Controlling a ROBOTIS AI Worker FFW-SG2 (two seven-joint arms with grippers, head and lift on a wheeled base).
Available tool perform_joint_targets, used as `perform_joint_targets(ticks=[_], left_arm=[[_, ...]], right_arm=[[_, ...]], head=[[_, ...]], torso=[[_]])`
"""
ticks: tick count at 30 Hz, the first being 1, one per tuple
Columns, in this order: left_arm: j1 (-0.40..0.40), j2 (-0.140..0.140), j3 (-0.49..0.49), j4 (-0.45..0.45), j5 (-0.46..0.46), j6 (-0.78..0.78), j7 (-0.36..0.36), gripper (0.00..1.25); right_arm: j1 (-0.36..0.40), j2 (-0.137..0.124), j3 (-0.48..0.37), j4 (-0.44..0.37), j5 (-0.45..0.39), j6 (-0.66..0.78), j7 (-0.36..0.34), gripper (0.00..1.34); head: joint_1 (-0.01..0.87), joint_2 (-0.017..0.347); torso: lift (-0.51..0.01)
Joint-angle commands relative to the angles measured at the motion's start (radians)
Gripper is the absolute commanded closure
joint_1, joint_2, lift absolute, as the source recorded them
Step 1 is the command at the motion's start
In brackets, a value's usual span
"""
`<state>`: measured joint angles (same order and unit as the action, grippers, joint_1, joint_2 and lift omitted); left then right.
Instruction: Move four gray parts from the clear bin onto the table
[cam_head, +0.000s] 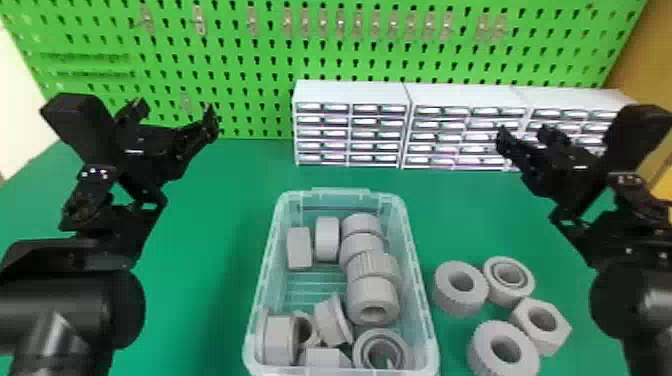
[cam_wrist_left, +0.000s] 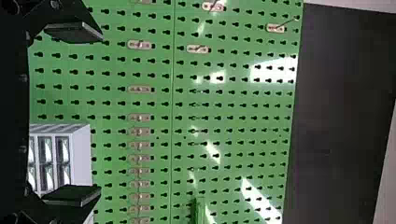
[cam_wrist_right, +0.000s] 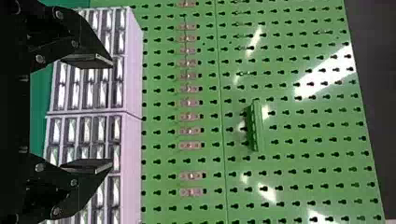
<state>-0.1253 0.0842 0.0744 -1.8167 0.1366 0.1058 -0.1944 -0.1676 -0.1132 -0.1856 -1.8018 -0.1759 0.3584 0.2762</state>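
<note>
Head view: the left claw (cam_head: 175, 112) stands wide apart with nothing between its tips, raised over the far left of the worktop (cam_head: 215, 210). The right claw (cam_head: 526, 133) is spread too, and empty, in front of the white drawer units (cam_head: 350, 90) at far right. Left wrist view shows a broad gap between the left claw's (cam_wrist_left: 99, 113) flat pads; right wrist view shows a clear but smaller gap between the right claw's (cam_wrist_right: 112, 112). Neither claw touches a gray part.

Four gray parts sit close together on the worktop, right of the clear bin (cam_head: 341, 191): a thick ring (cam_head: 445, 300), a grooved ring (cam_head: 505, 296), a hex nut (cam_head: 557, 330) and a nearer ring (cam_head: 482, 350). More gray pieces (cam_head: 300, 247) lie inside the bin.

At the near end, the bottom edge cuts off the bin, some pieces in it and the nearer ring. The pieces at near left inside overlap, so their full shapes are hard to make out.
</note>
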Motion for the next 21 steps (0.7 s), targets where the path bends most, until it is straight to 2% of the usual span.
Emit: perform_joint_targets(ticks=[1,7,21], left_arm=[[0.003,0.000,0.012,0.000,0.000,0.000,0.012,0.14],[0.007,0.002,0.013,0.007,0.000,0.011,0.021,0.14],[0.013,0.002,0.025,0.013,0.000,0.023,0.027,0.14]], right_arm=[[0.005,-0.003,0.000,-0.007,0.003,0.011,0.000,0.51],[-0.001,-0.025,0.014,-0.005,0.018,0.030,0.000,0.50],[0.005,-0.030,0.009,-0.005,0.036,0.030,0.000,0.50]], head=[[0.678,0.034],[0.678,0.034],[0.678,0.034]], torso=[[-0.050],[-0.050],[-0.050]])
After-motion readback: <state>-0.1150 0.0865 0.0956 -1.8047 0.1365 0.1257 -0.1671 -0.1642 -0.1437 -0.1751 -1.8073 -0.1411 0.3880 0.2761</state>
